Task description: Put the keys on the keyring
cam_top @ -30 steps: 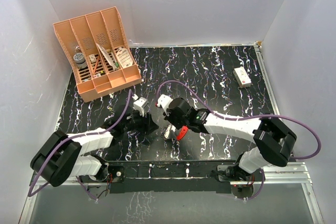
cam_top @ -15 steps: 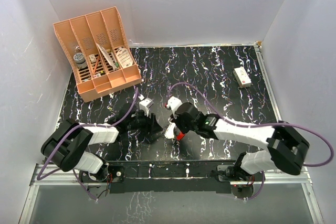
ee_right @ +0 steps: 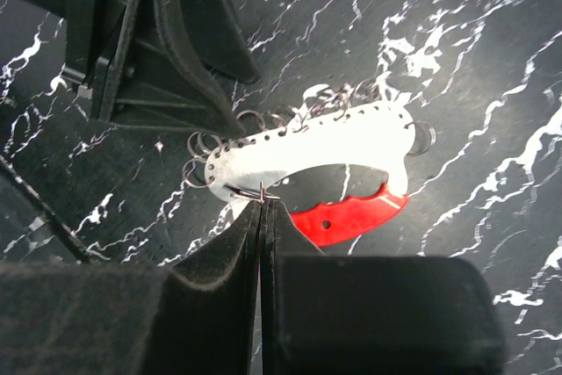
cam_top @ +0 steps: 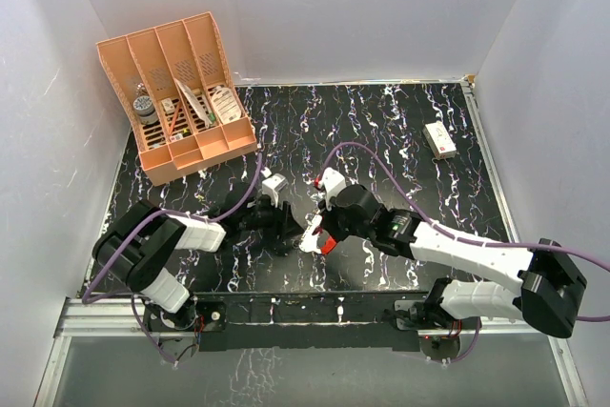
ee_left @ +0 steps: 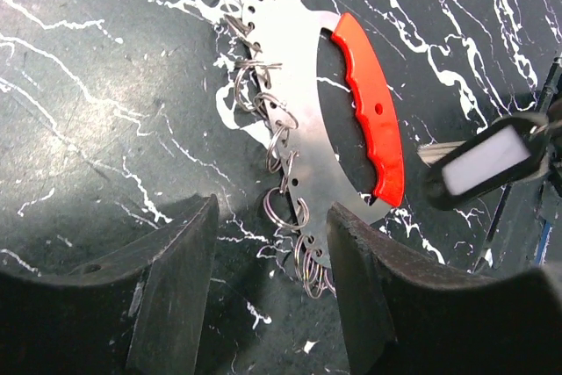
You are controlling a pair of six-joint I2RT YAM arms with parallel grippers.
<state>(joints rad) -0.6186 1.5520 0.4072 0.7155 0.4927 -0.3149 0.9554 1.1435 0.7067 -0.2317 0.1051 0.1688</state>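
The keyring (cam_top: 311, 235) lies flat on the black marbled table, a pale crescent plate (ee_left: 307, 103) with a red grip (ee_left: 373, 111) and several small wire rings along its edge. My left gripper (ee_left: 272, 243) is open and empty, its fingers (ee_left: 180, 261) straddling the plate's lower end. My right gripper (ee_right: 263, 208) is shut on the key, a small dark tag with a pale middle (ee_left: 487, 160). The key's thin wire ring (ee_right: 263, 191) sticks out of the closed tips and is above the plate's end (ee_right: 307, 142). In the top view both grippers (cam_top: 286, 229) (cam_top: 321, 226) meet at the keyring.
An orange desk organizer (cam_top: 181, 92) with small items stands at the back left. A small white box with a red mark (cam_top: 439, 140) lies at the back right. White walls close in the table on three sides.
My left gripper has slid right up to the keyring. My right arm has swung its elbow out to the right while its gripper stays at the keyring.
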